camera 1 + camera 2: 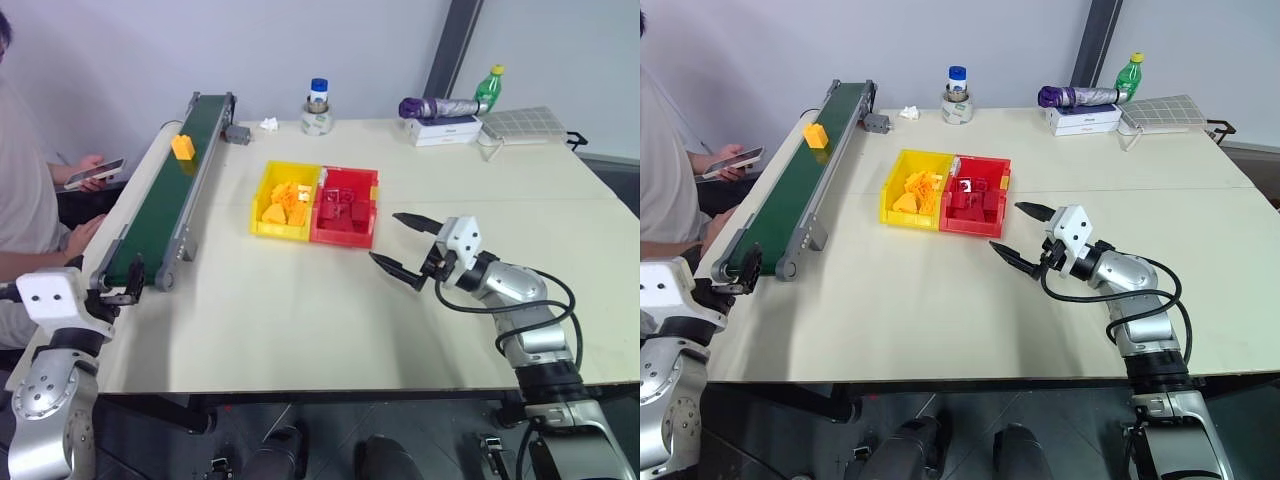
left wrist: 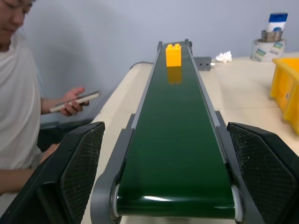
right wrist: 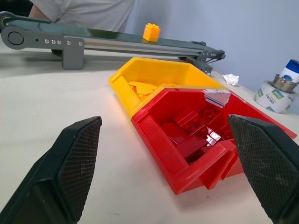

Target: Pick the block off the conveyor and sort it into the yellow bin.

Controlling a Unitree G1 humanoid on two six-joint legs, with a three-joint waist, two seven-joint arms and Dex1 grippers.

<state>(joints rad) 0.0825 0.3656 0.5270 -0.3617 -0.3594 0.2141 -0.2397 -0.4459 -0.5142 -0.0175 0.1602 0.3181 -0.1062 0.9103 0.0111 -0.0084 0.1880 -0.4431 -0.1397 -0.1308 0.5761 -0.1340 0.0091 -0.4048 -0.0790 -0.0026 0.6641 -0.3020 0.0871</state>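
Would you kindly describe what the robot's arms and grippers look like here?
Both arms are built of rounded silver-grey metal segments. A white boxy housing sits at each wrist. The right arm has black cables looping along it. Each gripper, left gripper and right gripper, has two black pointed fingers with cross-hatched textured pads on their inner faces.

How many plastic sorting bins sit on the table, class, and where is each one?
2. The yellow bin sits mid-table beside the conveyor; the red bin is joined to it on the side away from the conveyor.
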